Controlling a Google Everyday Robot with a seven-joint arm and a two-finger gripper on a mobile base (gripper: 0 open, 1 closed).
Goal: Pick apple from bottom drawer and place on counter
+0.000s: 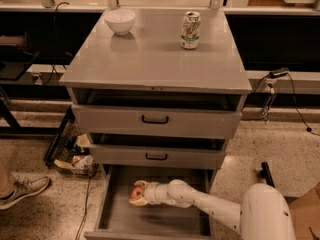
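Note:
The bottom drawer (pixel 117 219) is pulled open at the foot of the cabinet. The red apple (pixel 134 192) with a yellowish patch is inside it, left of middle. My gripper (pixel 138 193) reaches in from the right and is shut on the apple, one finger above it and one below. My white arm (pixel 210 206) runs from the lower right into the drawer. The grey counter (pixel 155 54) is the cabinet's top, above the two upper drawers.
A white bowl (pixel 120 20) stands at the counter's back left and a drink can (pixel 190 30) at the back right. The two upper drawers (pixel 155 120) stick out slightly. A person's shoe (pixel 22 190) and a bag of clutter (pixel 75 156) lie on the floor at left.

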